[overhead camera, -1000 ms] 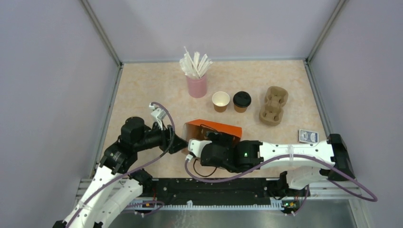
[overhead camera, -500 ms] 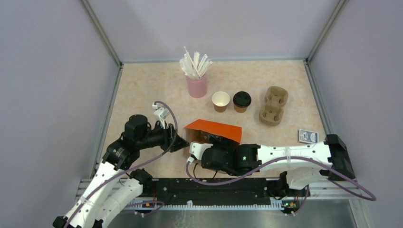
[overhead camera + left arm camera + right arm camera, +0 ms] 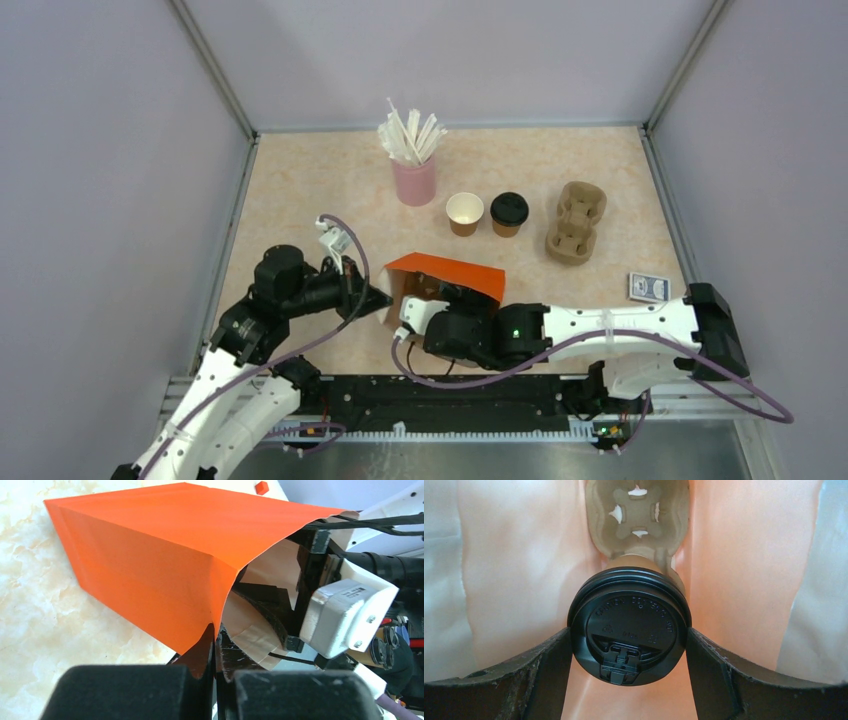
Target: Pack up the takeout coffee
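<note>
An orange bag (image 3: 447,272) lies on its side on the table, mouth toward the arms. My left gripper (image 3: 385,298) is shut on the bag's mouth edge (image 3: 216,630), pinching the orange paper. My right gripper (image 3: 629,636) reaches inside the bag, hidden from the top view, and its fingers (image 3: 549,665) press both sides of a black-lidded coffee cup (image 3: 629,620). That cup sits in a tan pulp carrier (image 3: 638,510) deep in the bag. Two more brown cups stand at the back, one lidless (image 3: 464,213) and one lidded (image 3: 508,213).
A pink cup of white straws (image 3: 413,170) stands at the back. An empty pulp carrier (image 3: 576,221) lies right of the cups. A small blue pack (image 3: 649,287) rests near the right wall. Grey walls close in the table on three sides.
My left gripper has closed on the bag's mouth edge; it was open a second ago. The bag's mouth has lifted slightly. The right arm stays in the bag.
</note>
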{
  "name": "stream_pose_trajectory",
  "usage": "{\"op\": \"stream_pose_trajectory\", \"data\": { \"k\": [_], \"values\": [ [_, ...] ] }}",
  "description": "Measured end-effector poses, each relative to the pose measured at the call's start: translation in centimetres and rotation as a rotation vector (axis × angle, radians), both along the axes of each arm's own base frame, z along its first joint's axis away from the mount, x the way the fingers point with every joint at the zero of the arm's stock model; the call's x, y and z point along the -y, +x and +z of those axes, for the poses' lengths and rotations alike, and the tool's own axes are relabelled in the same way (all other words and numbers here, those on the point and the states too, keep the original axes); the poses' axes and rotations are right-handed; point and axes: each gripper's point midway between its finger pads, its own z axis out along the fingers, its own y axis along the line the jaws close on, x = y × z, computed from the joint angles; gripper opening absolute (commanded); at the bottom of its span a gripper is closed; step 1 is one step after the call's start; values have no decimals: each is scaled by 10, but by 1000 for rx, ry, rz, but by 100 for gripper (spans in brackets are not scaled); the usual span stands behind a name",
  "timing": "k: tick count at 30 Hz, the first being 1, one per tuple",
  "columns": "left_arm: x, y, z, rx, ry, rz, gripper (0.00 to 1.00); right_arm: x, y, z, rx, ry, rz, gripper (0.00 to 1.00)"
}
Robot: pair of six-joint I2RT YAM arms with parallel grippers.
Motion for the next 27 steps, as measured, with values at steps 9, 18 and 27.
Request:
{"op": "stream_pose_trajectory", "data": {
  "k": [9, 18, 27],
  "values": [
    [0, -13, -12, 7, -22, -40, 0, -14, 4, 3, 37, -46, 52, 68],
    [-3, -17, -27, 5, -12, -44, 0, -17, 16, 2, 58, -80, 93, 68],
    [-1, -16, -28, -13, -8, -51, 0, 20, 20, -10, 103, -196, 153, 69]
  ]
}}
